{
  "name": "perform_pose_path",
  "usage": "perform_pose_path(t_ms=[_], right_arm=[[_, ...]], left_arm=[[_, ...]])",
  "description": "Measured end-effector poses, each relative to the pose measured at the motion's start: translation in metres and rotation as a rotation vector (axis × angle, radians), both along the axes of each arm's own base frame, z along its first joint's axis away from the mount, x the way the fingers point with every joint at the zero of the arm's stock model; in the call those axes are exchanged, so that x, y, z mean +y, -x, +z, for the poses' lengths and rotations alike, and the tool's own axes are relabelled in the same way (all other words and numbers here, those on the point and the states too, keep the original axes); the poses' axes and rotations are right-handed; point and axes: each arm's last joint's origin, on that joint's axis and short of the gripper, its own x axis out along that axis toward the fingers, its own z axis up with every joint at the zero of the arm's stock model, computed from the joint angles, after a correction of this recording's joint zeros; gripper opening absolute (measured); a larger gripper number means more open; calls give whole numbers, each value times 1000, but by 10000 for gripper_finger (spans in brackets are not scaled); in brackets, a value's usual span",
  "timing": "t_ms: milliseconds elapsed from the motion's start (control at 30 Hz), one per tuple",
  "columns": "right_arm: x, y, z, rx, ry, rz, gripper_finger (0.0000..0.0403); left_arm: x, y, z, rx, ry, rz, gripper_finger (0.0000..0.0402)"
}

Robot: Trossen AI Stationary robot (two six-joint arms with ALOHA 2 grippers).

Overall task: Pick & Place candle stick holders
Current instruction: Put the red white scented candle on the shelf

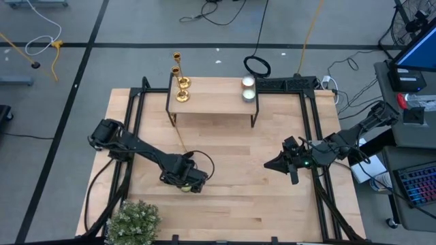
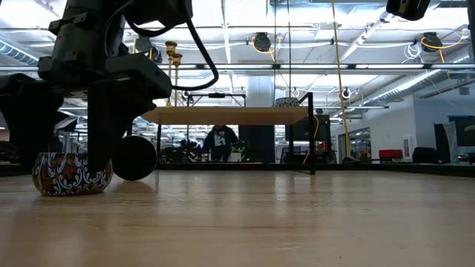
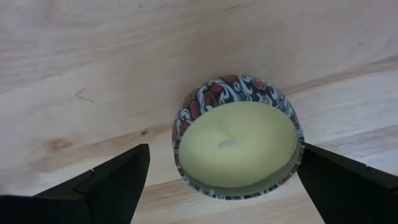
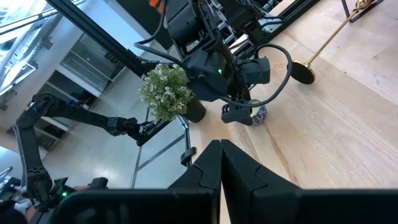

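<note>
High view shows our left gripper (image 1: 185, 185) low over the front of the table (image 1: 238, 170), its fingers spread wide on either side of a patterned candle tin (image 3: 238, 135) without touching it. Our right gripper (image 4: 221, 163) waits clenched at the table's right side. Two candlesticks (image 1: 180, 80) stand on the left end of the small shelf (image 1: 214, 102) at the back; a third candlestick (image 4: 323, 45) lies flat on the table beside the tin.
</note>
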Motion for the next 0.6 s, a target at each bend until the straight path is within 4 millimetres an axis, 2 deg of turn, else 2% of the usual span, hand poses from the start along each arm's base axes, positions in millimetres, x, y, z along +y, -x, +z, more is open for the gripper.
perform_pose_path(t_ms=[233, 600], right_arm=[[-1, 0, 0, -2, 1, -21, 0], [-1, 0, 0, -4, 3, -30, 0]], left_arm=[[-1, -5, 0, -61, 1, -9, 397], [0, -6, -2, -52, -1, 0, 397]])
